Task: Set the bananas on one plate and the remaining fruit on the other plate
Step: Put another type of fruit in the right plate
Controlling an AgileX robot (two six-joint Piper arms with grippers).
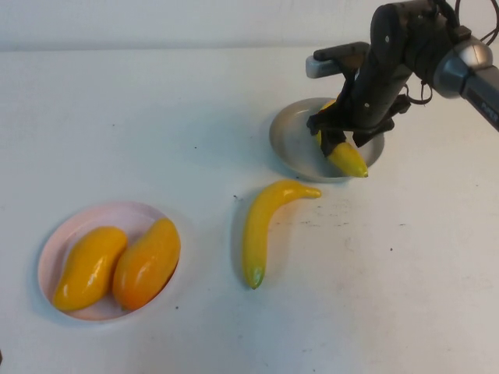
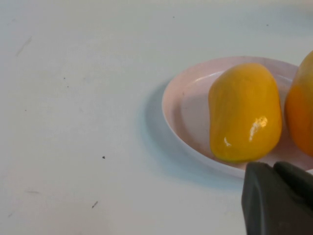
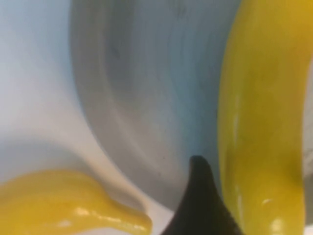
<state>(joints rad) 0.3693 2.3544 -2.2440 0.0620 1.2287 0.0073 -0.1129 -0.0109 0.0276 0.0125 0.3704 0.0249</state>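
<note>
My right gripper is shut on one banana and holds it tilted over the grey-blue plate, its tip at the plate's near rim. In the right wrist view that banana lies against one dark finger above the plate. The second banana lies on the table in front of the plate and also shows in the right wrist view. The yellow mango and the orange-blushed mango lie on the pink plate. My left gripper is shut, empty, beside that plate.
The white table carries a few small dark specks. The yellow mango and the edge of the blushed mango fill the plate close to my left gripper.
</note>
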